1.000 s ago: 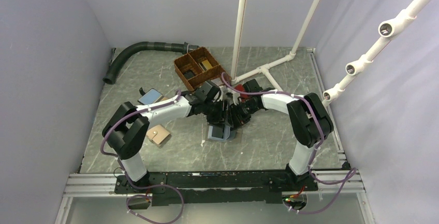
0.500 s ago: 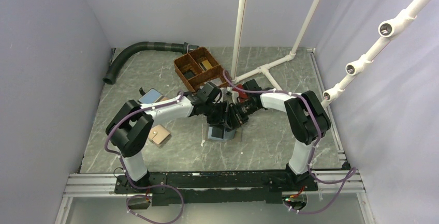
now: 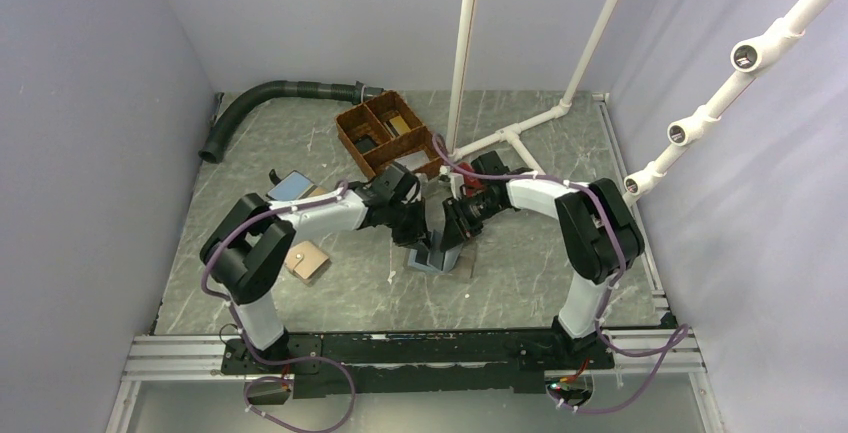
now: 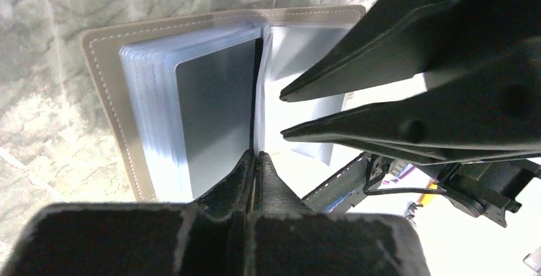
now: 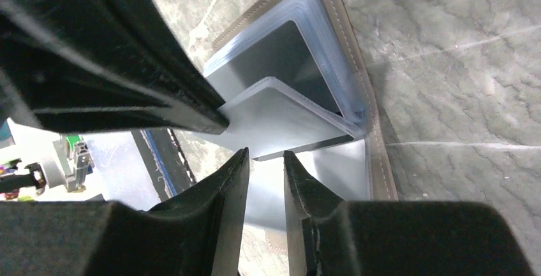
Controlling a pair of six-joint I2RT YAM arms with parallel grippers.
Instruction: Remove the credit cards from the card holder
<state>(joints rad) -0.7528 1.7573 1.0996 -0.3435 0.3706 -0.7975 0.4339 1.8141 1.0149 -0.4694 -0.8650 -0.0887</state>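
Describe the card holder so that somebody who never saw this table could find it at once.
On the grey marbled table, go to the middle, on the near side of the brown divided tray. There the card holder lies open under the left fingers and right fingers. Unlike the closed tan wallet farther left, it is taupe outside with a fan of pale blue sleeves inside.

Counter: a grey marbled slab [image 3: 330,298].
Far left: a black ribbed hose [image 3: 262,96] is laid in a curve.
Far middle: a brown divided tray [image 3: 380,131] is set at an angle, with a white pipe frame [image 3: 515,138] stood just right of it.
Left: a blue wallet with a tan panel [image 3: 290,187] is laid flat; a small tan folded wallet [image 3: 307,262] is placed nearer, apart from it.
Centre: a taupe-grey bifold card holder [image 3: 437,259] is spread open, its clear sleeves turned upward.
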